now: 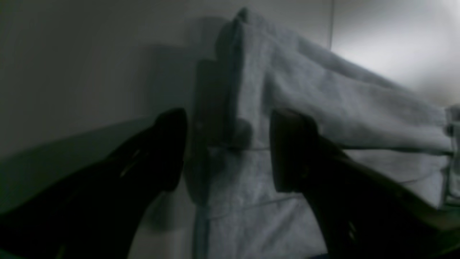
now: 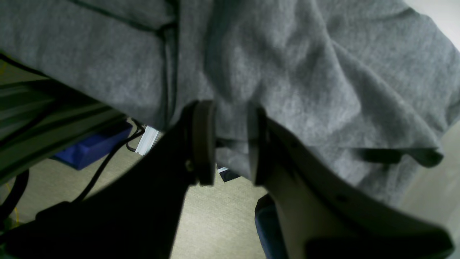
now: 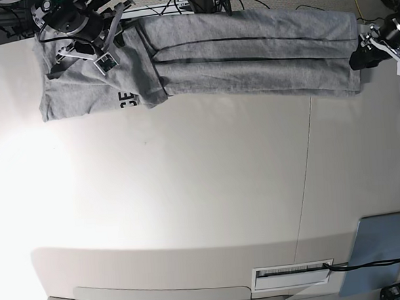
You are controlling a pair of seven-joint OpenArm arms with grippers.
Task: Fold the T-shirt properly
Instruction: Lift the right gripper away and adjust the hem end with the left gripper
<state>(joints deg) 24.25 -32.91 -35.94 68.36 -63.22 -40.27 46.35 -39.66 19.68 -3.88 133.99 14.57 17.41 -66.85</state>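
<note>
The grey T-shirt lies folded into a long band along the table's far edge, with black lettering showing near its left end. My right gripper is at that left end on the far side. In the right wrist view it is part open and empty above the shirt's fabric, which hangs over the table edge. My left gripper is at the shirt's right end. In the left wrist view it is open, its fingers either side of a folded edge of the shirt.
A flat blue-grey panel lies at the near right corner, next to a white slotted strip. A seam runs across the white table. Cables lie behind the far edge. A blue box sits on the floor below.
</note>
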